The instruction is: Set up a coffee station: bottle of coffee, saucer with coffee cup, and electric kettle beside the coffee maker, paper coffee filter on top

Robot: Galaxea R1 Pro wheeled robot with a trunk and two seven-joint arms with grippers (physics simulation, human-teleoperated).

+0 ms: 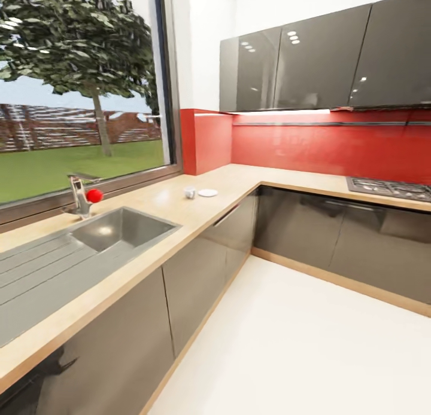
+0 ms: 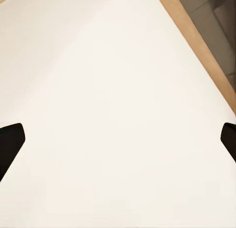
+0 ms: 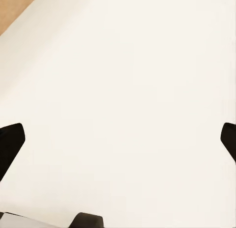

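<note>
Head view: I am looking along the kitchen countertop, with the steel sink set into it below the window.
Cup location: the coffee cup is sitting on the worktop past the sink, toward the red-walled corner.
Saucer location: the saucer is lying flat just beside the cup, on its corner side; the cup is resting on the counter, not on the plate.
Cup handling: I am judging it light, stiff and breakable, with a glazed wall that may slip; I am planning to pinch across the rim or the body, gently.
Saucer handling: I am expecting a thin, brittle, low plate, awkward to lift off a flat surface; taking it by the edge looks like the only hold.
Left gripper: the left gripper is hanging over the pale floor, fingers spread wide, touching and carrying nothing.
Right gripper: the right gripper is likewise spread wide over the same floor, nothing between its fingertips.
Distance: I am judging both hands well apart from the cup and saucer, so a drive closer is coming first.
Other landmarks: a gas hob is showing on the far counter run.
</note>
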